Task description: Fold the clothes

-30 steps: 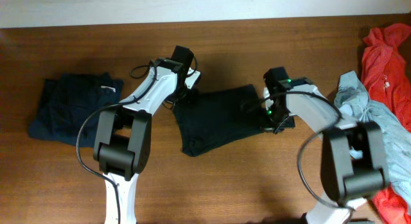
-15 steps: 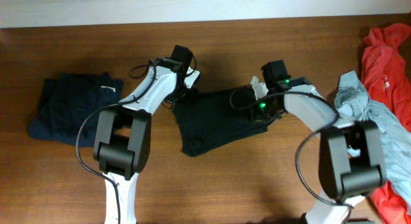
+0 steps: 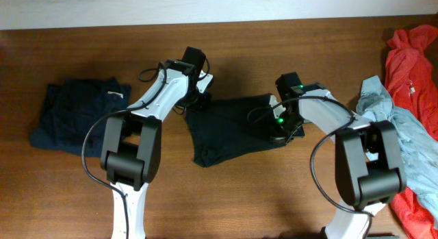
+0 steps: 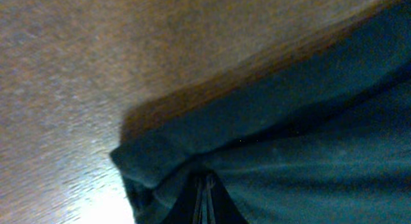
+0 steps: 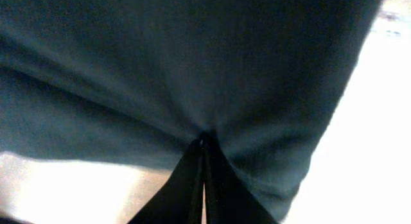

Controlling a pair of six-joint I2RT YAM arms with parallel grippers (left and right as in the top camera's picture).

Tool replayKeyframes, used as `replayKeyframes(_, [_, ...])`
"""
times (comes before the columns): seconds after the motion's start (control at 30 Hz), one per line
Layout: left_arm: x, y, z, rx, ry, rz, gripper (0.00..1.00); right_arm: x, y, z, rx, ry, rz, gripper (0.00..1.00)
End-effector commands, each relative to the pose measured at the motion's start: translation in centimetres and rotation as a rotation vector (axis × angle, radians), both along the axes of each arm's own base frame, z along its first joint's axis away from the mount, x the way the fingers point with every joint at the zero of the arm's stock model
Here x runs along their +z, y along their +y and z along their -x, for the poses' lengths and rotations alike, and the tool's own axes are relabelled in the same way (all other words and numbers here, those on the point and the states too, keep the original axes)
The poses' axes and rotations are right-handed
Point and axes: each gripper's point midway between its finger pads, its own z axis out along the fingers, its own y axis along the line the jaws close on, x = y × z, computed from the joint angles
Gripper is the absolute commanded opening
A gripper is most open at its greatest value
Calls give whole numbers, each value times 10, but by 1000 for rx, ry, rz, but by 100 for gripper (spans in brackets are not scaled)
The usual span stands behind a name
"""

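black-navy shirt [image 3: 229, 129] lies mid-table [image 3: 274, 54], partly folded, a rumpled slab wider than it's deep. its long axis runs l-to-r across the table, i.e. roughly along the line between the two grippers. left gripper [image 3: 195, 97] sits at the shirt's upper-left corner. right gripper [image 3: 282, 127] is on its right edge, a bit lower in the overhead view, so each arm has its own end. both wrist views show the tips pinched together w/ dark cloth bunched right at them: left is clamped on a rolled corner hem just off the bare wood, right is just pressing on the cloth w/ fabric fanning out beyond it. so both are touching the shirt, neither stands apart

relation that matters: from the right gripper the body of the shirt lies to its left, toward the other arm. from the left gripper it lies to its right and toward the robot. prob the next move is a fold across the long axis, and the right arm looks better placed to carry its end over w/ the left corner as anchor, tho that's a guess. risk: a thin pinch may slip if the cloth drags on the wood

other clothes are well apart: dark navy one [image 3: 72, 119] folded at far left, red-orange one [image 3: 410, 57] and pale grey-blue one [image 3: 404, 140] heaped at far right, nearer the right arm
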Motion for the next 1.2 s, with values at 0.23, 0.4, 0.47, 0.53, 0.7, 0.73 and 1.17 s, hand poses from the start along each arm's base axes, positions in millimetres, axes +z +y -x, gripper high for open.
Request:
replayKeyframes(0.23, [101,-4,-40,5,-116,27,36,107,24,-19,9,-245,-356,58])
replayKeyframes(0.4, [187,-1,-45,14,-238,42,37,111,-8,-34,-28,-313,-346,85])
replayKeyframes(0.47, [219,9,-43,36,-295,13,37,107,-16,-39,-15,-331,-339,87])
replayKeyframes(0.53, [246,23,-36,80,-342,-31,38,100,-22,-47,-18,-344,-334,88])
replayKeyframes(0.7, [302,39,-19,162,-455,-19,41,79,-34,-65,-46,-357,-330,90])
replayKeyframes(0.73, [313,40,-14,178,-477,-4,41,73,-35,-68,-49,-352,-329,90])
replayKeyframes(1.17, [443,84,66,259,-796,55,42,-2,-14,-57,-77,-144,-458,91])
